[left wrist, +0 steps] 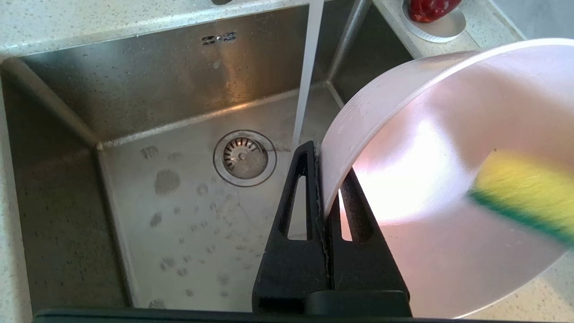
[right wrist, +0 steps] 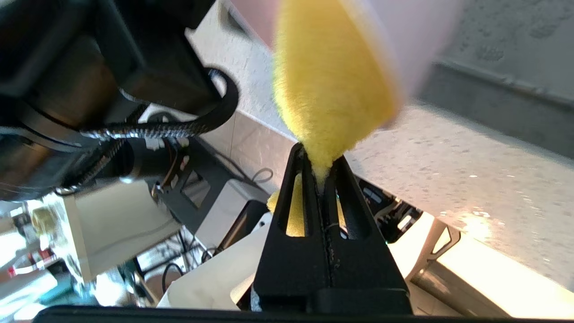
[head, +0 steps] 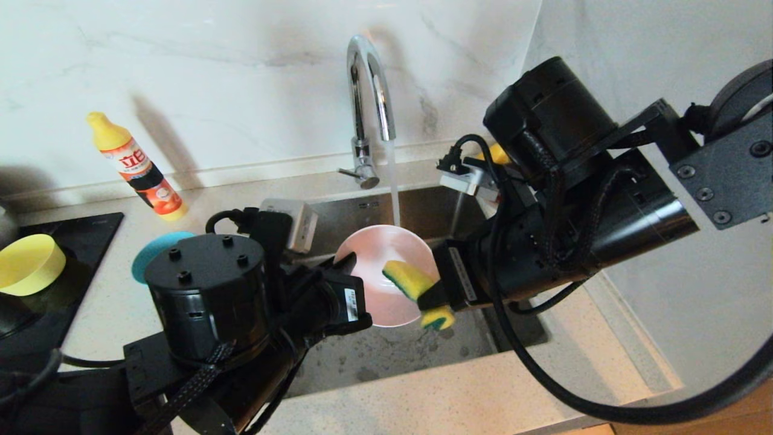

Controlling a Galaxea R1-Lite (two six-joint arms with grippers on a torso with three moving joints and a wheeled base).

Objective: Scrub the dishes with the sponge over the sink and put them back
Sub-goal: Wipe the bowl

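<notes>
Head view: your left gripper (head: 350,266) pinches the pink bowl (head: 386,272) tilted over the sink (head: 423,353), so your right gripper (head: 432,296), clamped on the sponge (head: 413,281), reaches inside.

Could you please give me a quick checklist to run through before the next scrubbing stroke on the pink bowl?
1. Left end effector clamped on the pink bowl rim: ok.
2. Right end effector pinching the sponge: ok.
3. Sponge against the bowl's inside: ok.
4. Bowl held over the sink: ok.
5. Tap running: ok.
6. Bowl already clean: cannot tell.
</notes>
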